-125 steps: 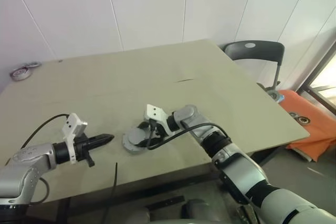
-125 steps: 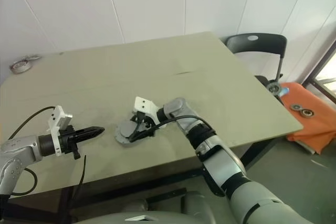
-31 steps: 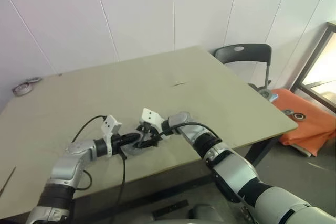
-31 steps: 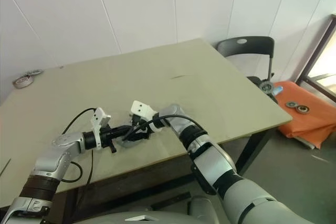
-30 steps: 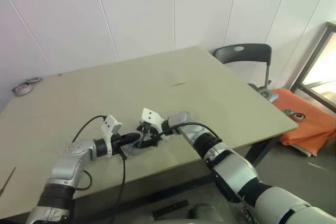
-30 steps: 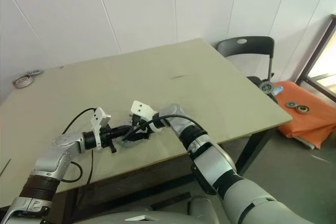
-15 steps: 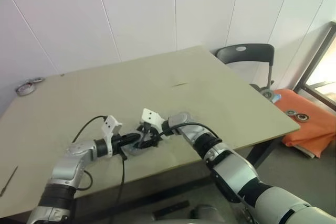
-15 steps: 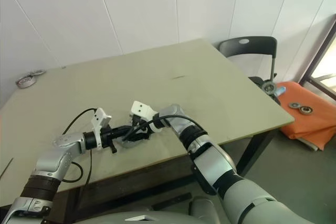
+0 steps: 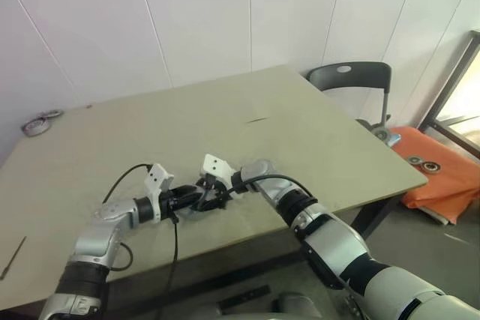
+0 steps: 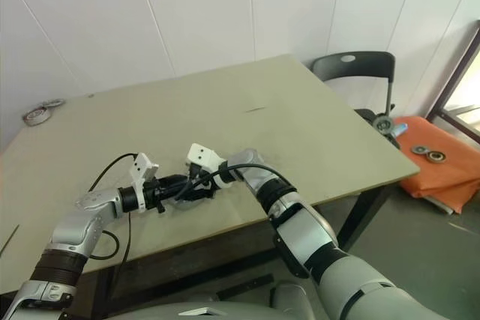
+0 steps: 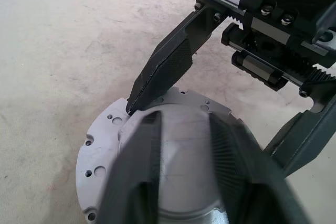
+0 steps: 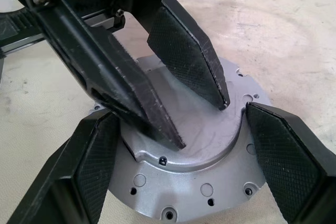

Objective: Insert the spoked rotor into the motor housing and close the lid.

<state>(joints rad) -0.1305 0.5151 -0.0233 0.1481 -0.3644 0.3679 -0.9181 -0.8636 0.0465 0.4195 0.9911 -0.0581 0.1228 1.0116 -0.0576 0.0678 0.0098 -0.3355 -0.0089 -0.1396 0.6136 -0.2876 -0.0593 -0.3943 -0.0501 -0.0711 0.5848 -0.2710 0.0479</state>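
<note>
Right gripper [image 12: 184, 150] fingers straddle the grey lidded motor housing [image 12: 184, 129]; left gripper [image 12: 202, 124] parted above it.

No legible text, labels, brand marks, nos. or signs in any view. Checked: grey cover plate [image 12: 189, 145], only plain screw holes, no engraving readable. Black fingers [image 12: 184, 56] carry knurled pads, no markings. White camera blocks [image 9: 217, 167] on wrists blank. Bench [image 9: 247, 118] surface bare of print; dark line on it is a scratch or mark, not writing. Wall panels [image 9: 202, 20] plain. Small items on orange cloth [image 9: 431, 174] too small to read.
</note>
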